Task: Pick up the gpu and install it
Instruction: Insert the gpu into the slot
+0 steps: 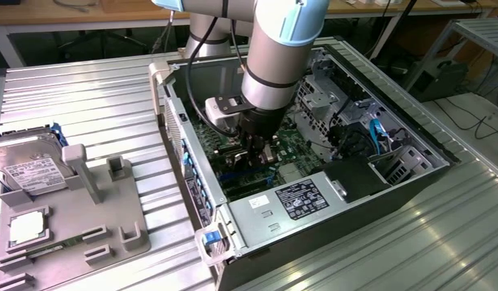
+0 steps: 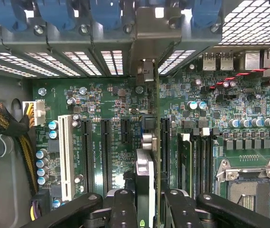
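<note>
My gripper (image 1: 255, 153) reaches down into the open computer case (image 1: 410, 130), just above the green motherboard (image 1: 293, 145). In the wrist view its black fingers (image 2: 123, 209) are shut on the gpu (image 2: 155, 142). The card appears edge-on as a thin upright board running away from the gripper (image 2: 150, 211). Its silvery bracket (image 2: 146, 33) stands at the case's rear slot openings. The card hangs in line with the black expansion slots (image 2: 125, 130) of the motherboard (image 2: 97, 99). I cannot tell whether its lower edge sits in a slot.
The case lies on its side on a ribbed metal table (image 1: 87, 97). A grey fixture (image 1: 95, 206) at the exterior view's left holds a hard drive (image 1: 26, 167). Near the card are memory sticks (image 2: 184, 161), a CPU socket (image 2: 248, 187), a white slot (image 2: 66, 156) and braided cables (image 2: 4, 126).
</note>
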### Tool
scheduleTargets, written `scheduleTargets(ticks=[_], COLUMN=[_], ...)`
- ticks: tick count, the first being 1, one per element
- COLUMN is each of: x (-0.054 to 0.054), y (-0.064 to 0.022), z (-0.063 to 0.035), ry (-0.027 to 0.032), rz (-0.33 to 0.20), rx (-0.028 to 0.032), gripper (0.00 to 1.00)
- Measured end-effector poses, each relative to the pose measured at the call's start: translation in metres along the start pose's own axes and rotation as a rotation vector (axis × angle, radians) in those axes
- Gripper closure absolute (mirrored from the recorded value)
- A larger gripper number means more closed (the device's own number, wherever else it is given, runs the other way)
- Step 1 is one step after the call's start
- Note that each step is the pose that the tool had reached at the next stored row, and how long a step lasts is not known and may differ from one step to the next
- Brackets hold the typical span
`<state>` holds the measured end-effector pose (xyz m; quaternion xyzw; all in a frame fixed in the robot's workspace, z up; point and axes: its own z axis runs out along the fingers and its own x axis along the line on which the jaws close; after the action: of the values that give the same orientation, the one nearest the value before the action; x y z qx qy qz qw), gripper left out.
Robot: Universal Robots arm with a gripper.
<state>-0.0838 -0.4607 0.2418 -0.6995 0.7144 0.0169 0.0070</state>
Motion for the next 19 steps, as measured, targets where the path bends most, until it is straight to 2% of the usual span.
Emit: scheduleTargets(ticks=[10, 11, 13, 14, 17, 19], x=[0.0, 0.0001, -0.0001, 0.004, 0.0014, 0.0015], y=[0.0, -0.0001, 0.0, 0.0, 0.0, -0.0001], z=[0.0001, 0.0025, -0.0015, -0.0018, -0.001, 0.0034], ry=[0.0002, 0.001, 0.0007, 0.0014, 0.0009, 0.001], rz=[0.0, 0.0, 0.0, 0.0, 0.0, 0.0], rx=[-0.0001, 0.0, 0.0002, -0.0002, 0.0, 0.0], gripper=[0.72, 0.72, 0.72, 0.72, 0.72, 0.72])
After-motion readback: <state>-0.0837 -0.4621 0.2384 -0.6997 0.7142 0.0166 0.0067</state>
